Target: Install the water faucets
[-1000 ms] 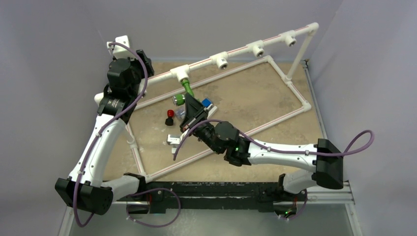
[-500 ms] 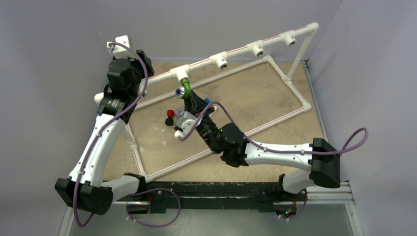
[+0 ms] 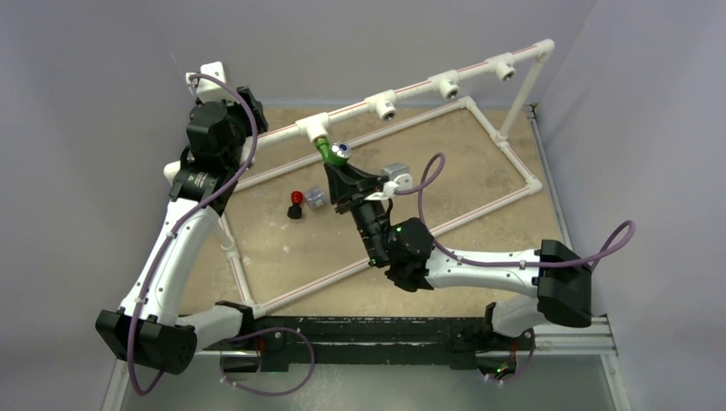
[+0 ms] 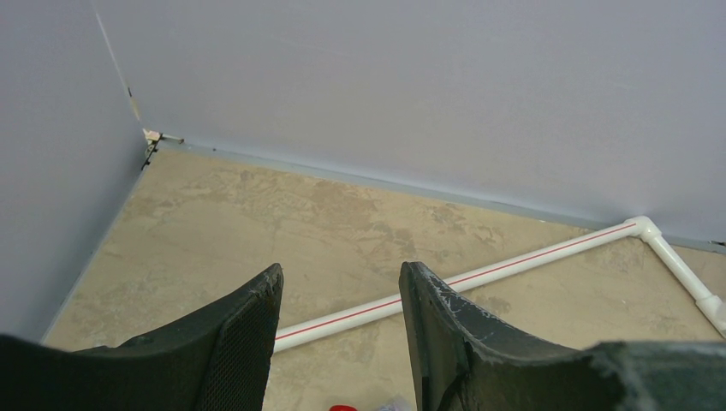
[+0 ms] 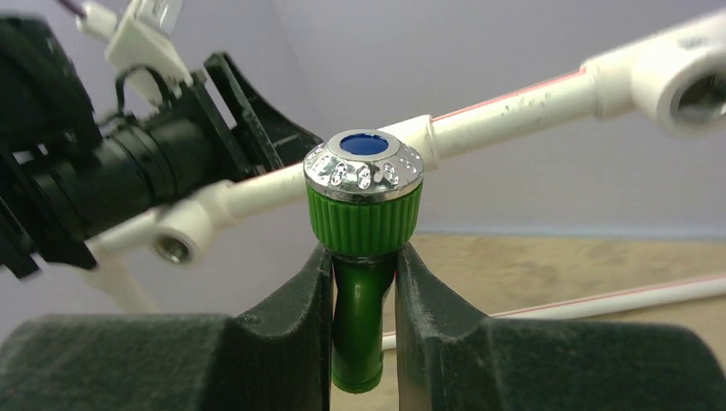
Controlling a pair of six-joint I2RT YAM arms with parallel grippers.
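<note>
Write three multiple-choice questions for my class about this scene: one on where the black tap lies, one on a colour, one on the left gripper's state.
1. Where is the black tap?
A) on the table, inside the pipe frame
B) in a box
C) screwed onto the raised pipe

2. What colour is the thing held by the right gripper?
A) white
B) green
C) black

3. The left gripper is:
A) shut on a tap
B) shut on a pipe
C) open and empty

Answers:
1 A, it lies on the tabletop inside the frame.
2 B, the fingers clamp a green tap.
3 C, its fingers stand apart and grip nothing.
</note>
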